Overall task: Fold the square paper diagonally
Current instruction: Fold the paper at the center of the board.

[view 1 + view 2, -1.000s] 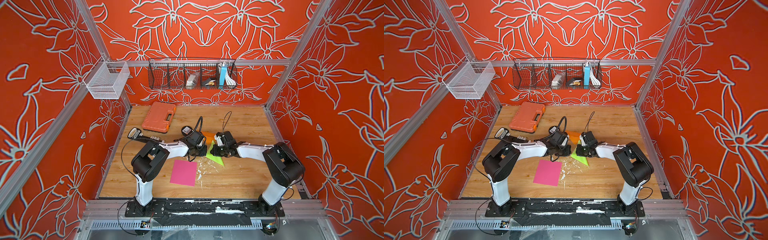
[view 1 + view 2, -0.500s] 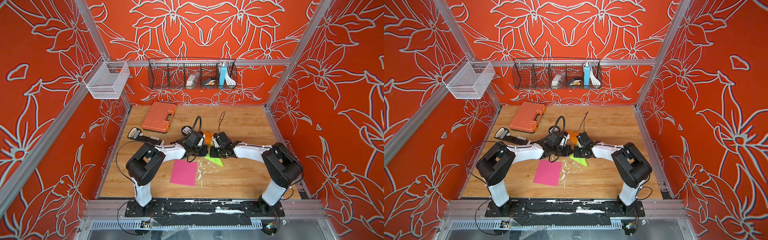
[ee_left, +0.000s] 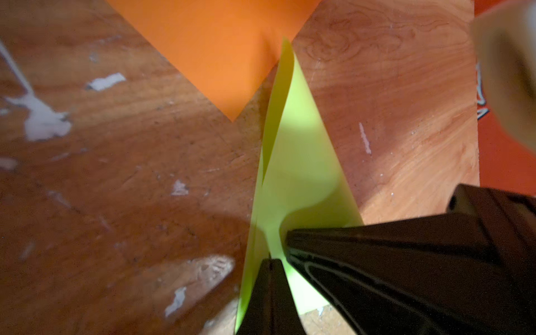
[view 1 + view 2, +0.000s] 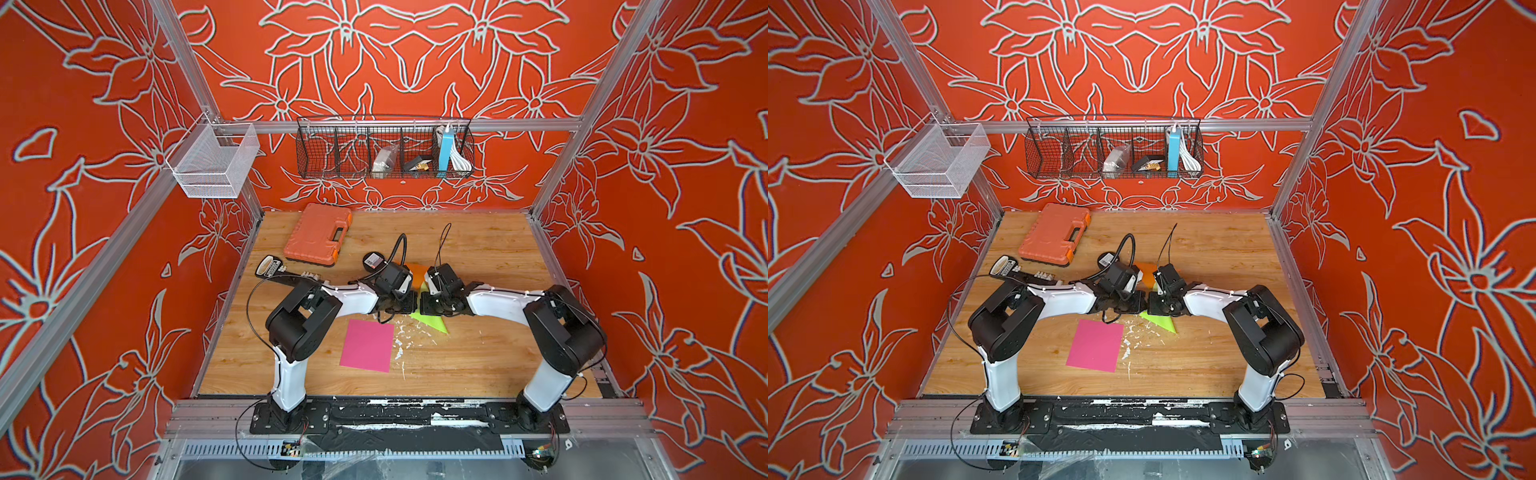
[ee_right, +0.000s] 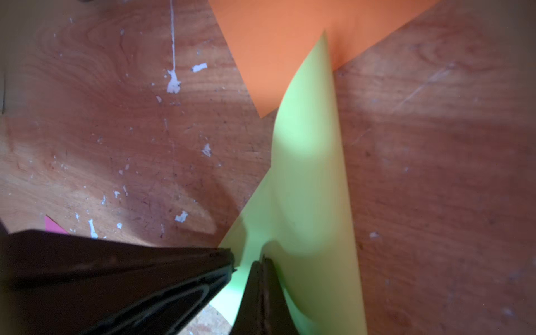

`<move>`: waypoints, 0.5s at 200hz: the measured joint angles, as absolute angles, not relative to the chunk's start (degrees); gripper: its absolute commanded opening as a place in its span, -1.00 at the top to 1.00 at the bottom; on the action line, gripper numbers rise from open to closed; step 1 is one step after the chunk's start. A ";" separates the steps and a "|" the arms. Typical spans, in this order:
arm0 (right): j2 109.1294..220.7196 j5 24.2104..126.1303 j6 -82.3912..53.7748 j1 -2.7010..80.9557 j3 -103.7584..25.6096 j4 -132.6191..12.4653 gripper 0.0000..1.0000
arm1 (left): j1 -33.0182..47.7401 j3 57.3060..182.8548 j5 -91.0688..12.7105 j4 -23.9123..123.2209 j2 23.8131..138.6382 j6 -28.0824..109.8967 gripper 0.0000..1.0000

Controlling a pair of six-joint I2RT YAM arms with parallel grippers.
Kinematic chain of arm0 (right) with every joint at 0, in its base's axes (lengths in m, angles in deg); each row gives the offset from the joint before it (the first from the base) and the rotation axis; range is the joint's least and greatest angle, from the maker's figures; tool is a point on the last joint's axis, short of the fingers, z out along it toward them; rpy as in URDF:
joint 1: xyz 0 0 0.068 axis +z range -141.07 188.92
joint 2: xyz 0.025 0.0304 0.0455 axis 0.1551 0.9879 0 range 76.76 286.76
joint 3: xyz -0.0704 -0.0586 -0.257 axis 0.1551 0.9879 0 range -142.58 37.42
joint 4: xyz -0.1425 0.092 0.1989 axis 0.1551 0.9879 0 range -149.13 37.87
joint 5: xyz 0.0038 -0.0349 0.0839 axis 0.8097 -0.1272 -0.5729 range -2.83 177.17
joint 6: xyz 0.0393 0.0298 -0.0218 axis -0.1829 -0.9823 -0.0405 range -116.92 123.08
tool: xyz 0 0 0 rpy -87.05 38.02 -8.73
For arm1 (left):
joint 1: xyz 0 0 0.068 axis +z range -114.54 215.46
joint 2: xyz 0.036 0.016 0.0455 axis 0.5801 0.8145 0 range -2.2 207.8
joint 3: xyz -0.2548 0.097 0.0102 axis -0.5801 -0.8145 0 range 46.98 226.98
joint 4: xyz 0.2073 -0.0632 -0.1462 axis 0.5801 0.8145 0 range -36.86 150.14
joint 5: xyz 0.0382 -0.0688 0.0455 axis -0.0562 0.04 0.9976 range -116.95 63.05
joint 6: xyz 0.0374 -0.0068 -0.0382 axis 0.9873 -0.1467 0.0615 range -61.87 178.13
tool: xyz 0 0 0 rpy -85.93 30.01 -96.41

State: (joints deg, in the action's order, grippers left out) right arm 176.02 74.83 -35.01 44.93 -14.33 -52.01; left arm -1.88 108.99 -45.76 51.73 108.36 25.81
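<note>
The square paper is a lime green sheet point(image 4: 432, 326) point(image 4: 1162, 323) at mid-table, lifted and bent upward between both grippers. In the left wrist view my left gripper point(image 3: 272, 260) is shut on the green sheet point(image 3: 298, 162), which curves up into a standing fold. In the right wrist view my right gripper point(image 5: 262, 261) is shut on the same sheet point(image 5: 310, 174). In both top views the left gripper point(image 4: 406, 301) point(image 4: 1136, 301) and right gripper point(image 4: 429, 303) point(image 4: 1156, 303) stand almost tip to tip, hiding most of the sheet.
An orange paper point(image 4: 416, 272) lies just behind the grippers and a pink paper point(image 4: 368, 345) in front to the left. An orange tool case point(image 4: 318, 235) and a black hand tool point(image 4: 270, 266) lie at the back left. White flecks dot the wooden table point(image 4: 478, 365).
The two grippers have drawn closer together over the green sheet, and the right gripper's jaws have closed on it. The sheet now shows less flat area.
</note>
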 measured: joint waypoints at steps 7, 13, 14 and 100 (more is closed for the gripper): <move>176.02 74.85 -35.07 44.93 -14.33 -51.99 1.00 | -1.88 109.21 -45.74 52.03 108.67 25.70 1.00; 176.02 74.83 -35.14 44.93 -14.33 -51.92 1.00 | -1.88 109.37 -45.78 52.23 108.88 25.64 1.00; 176.02 74.83 -35.16 44.93 -14.35 -51.90 1.00 | -1.88 109.41 -45.82 52.27 108.88 25.64 1.00; 174.32 73.13 -34.83 41.81 -15.25 -48.36 1.00 | -1.88 111.64 -46.00 53.48 110.41 24.83 1.00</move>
